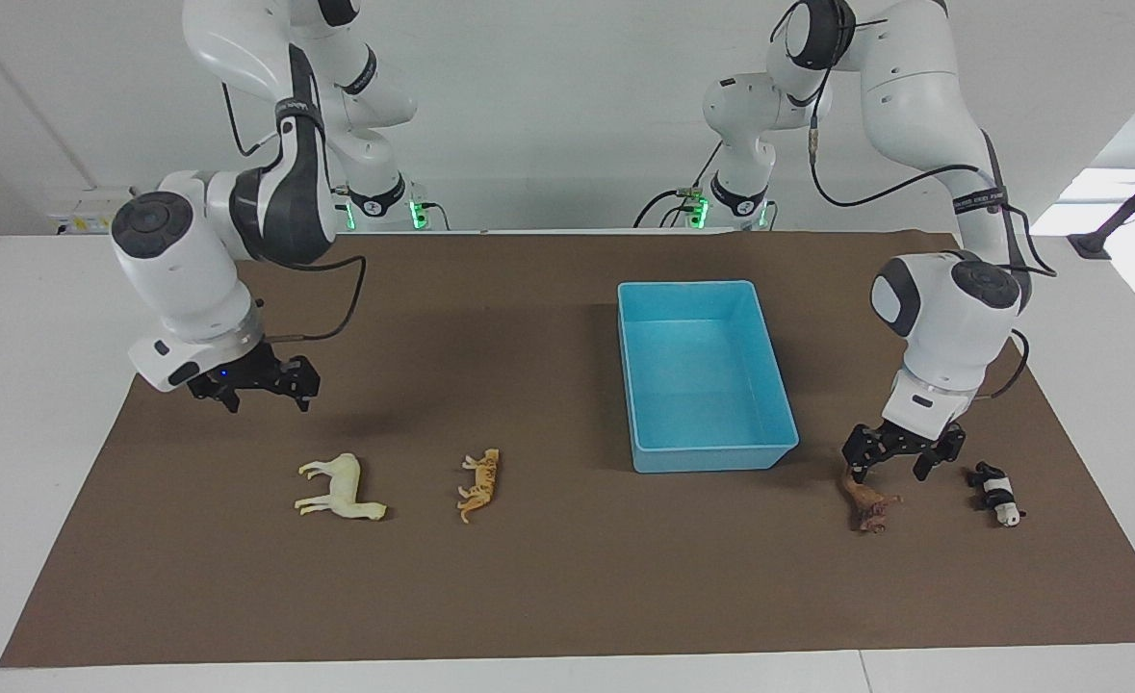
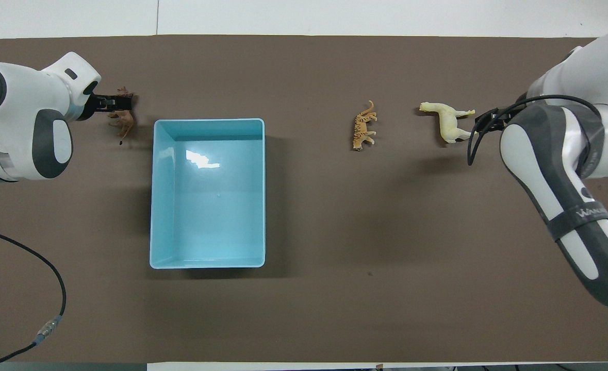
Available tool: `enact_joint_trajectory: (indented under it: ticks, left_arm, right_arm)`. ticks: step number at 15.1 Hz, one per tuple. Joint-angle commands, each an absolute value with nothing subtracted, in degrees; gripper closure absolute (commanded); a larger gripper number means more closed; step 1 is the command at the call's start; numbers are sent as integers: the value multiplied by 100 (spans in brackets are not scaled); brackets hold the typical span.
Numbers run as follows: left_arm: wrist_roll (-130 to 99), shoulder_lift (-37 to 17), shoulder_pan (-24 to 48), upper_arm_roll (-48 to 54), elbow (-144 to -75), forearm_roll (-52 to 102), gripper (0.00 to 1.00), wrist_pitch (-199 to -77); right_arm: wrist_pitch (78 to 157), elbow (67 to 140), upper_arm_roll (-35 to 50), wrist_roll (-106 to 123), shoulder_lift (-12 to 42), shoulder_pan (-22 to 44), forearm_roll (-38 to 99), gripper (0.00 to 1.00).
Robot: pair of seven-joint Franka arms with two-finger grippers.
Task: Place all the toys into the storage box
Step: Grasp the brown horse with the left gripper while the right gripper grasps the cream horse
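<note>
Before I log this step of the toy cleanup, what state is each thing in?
storage box: empty, upright on the mat.
cream horse: on its side, outside the box.
tiger: on its side, outside.
lion: on its side, outside, not gripped.
panda: on the mat, outside.
left gripper: open, just above the lion.
right gripper: open, in the air over the mat by the horse.
</note>
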State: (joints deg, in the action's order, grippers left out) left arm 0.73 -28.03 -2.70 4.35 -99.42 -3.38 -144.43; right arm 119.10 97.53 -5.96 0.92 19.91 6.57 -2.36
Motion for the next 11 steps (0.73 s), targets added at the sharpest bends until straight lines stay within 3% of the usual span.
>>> enact_joint_trajectory:
  ticks: [1, 9, 11]
  left_arm:
    - [88, -2847, -325, 457, -10142, -457, 0, -14748]
    - [70, -2795, -299, 457, -10512, -457, 0, -14739]
    - [9, -2804, -290, 466, -10494, -448, 19, -14748]
  right_arm:
    - [12242, 9616, -580, 9, 2354, 773, -237, 0]
    - [12753, 9281, -580, 35, 3058, 861, -229, 0]
    - [12779, 9325, -580, 79, 3093, 879, -229, 0]
